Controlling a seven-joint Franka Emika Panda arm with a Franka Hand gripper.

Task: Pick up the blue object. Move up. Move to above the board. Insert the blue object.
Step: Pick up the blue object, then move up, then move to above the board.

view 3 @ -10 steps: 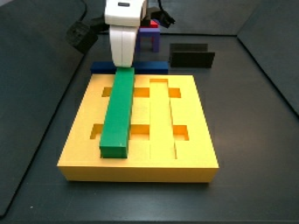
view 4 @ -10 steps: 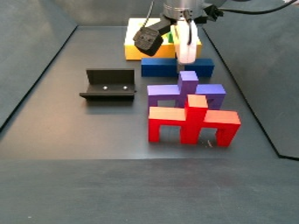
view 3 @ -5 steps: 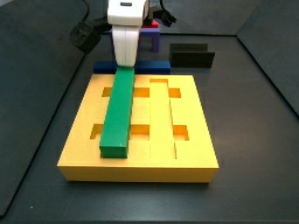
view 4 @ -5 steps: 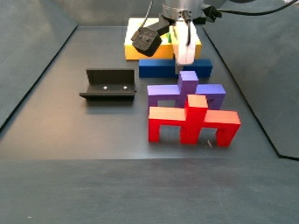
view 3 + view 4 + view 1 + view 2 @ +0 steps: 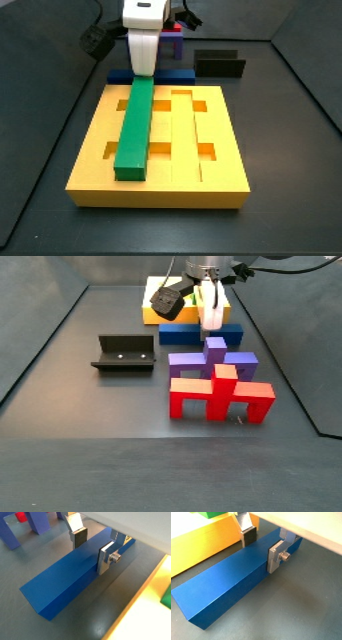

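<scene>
**Inspector:** State the claw's position and condition.

**Operator:** My claw (image 5: 263, 543) is down over the blue object (image 5: 234, 579), straddling it across its width. One silver finger (image 5: 276, 556) lies against the near long face; the other finger (image 5: 78, 533) stands at the far face. Whether the pads are pressing yet, I cannot tell; the bar lies flat on the floor, not lifted.

**Inspector:** Location of the bar?

**Operator:** In a side view the blue object (image 5: 201, 334) lies crosswise just beside the board (image 5: 155, 298), between it and the purple-and-red block structure (image 5: 214, 381). Seen from the other side, it (image 5: 123, 76) sits at the board's (image 5: 221, 170) twelve o'clock edge. The green bar (image 5: 138, 125) already lies in a groove.

**Inspector:** Handling assessment?

**Operator:** My judgement: rigid, smooth-faced, light to moderate weight. Being long, it will tip if gripped off-centre. I appear to hold close to mid-length, so sag or swivel is less of a risk. The flat sides suit the pads.

**Inspector:** Markings?

**Operator:** No labels, brands or writing legible on any item.
</scene>
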